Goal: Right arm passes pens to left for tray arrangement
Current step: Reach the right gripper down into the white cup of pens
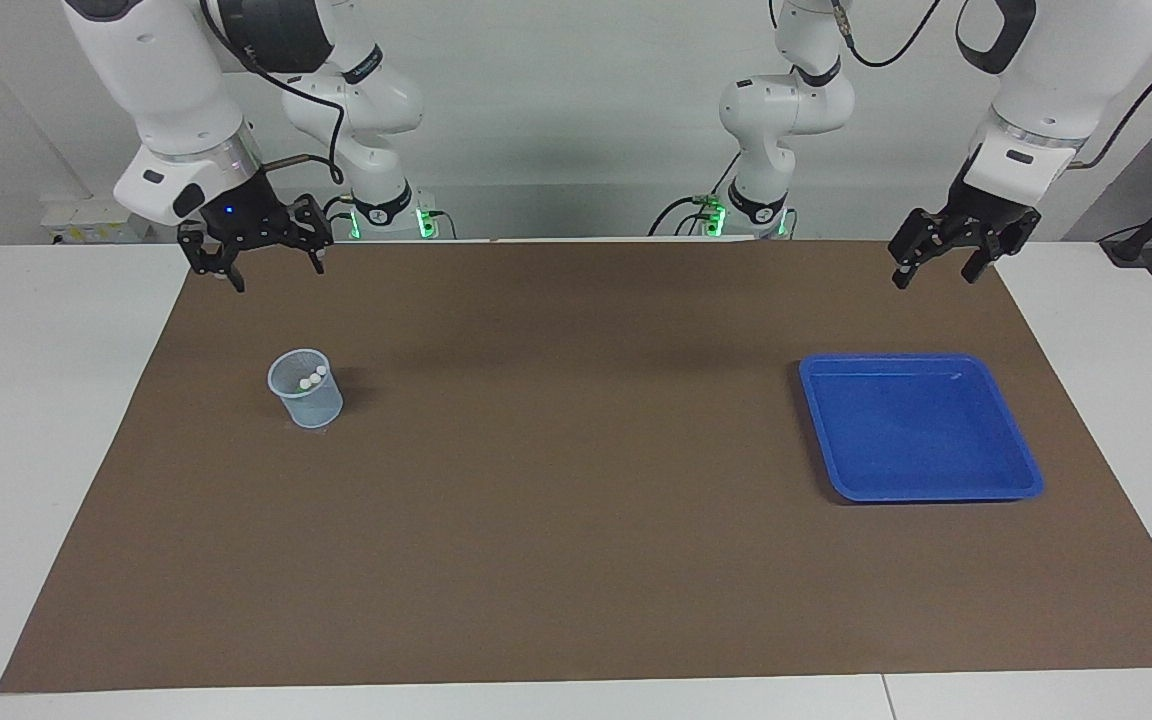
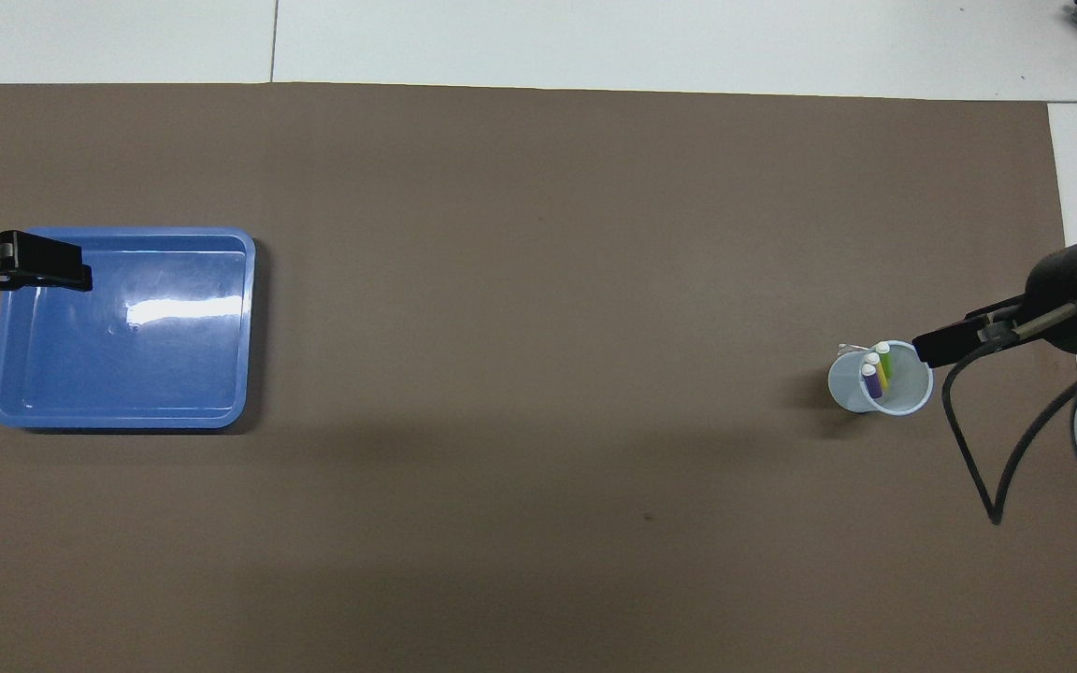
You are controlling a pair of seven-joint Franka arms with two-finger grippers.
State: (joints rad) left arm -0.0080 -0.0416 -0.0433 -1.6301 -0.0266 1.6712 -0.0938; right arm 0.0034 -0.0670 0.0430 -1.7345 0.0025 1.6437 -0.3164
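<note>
Right gripper (image 1: pixel 271 272): fingers spread wide, holding nothing, touching nothing; raised over the brown mat (image 1: pixel 576 560) near the cup, toward the right arm's end. Left gripper (image 1: pixel 936 272): also spread, empty, hanging over the tray, toward the left arm's end; waiting.

Wide bare mat between cup (image 1: pixel 306 390) and tray (image 1: pixel 921 490), white table (image 1: pixel 46 420) showing past the mat's edges.

Pens (image 2: pixel 875 369): green, yellow and purple, standing tilted together in the small pale cup, pale ends up. Cup upright on the mat, slightly nearer the robots than the spot under the right gripper. Tray bright blue, flat on the mat, well apart from the cup.
</note>
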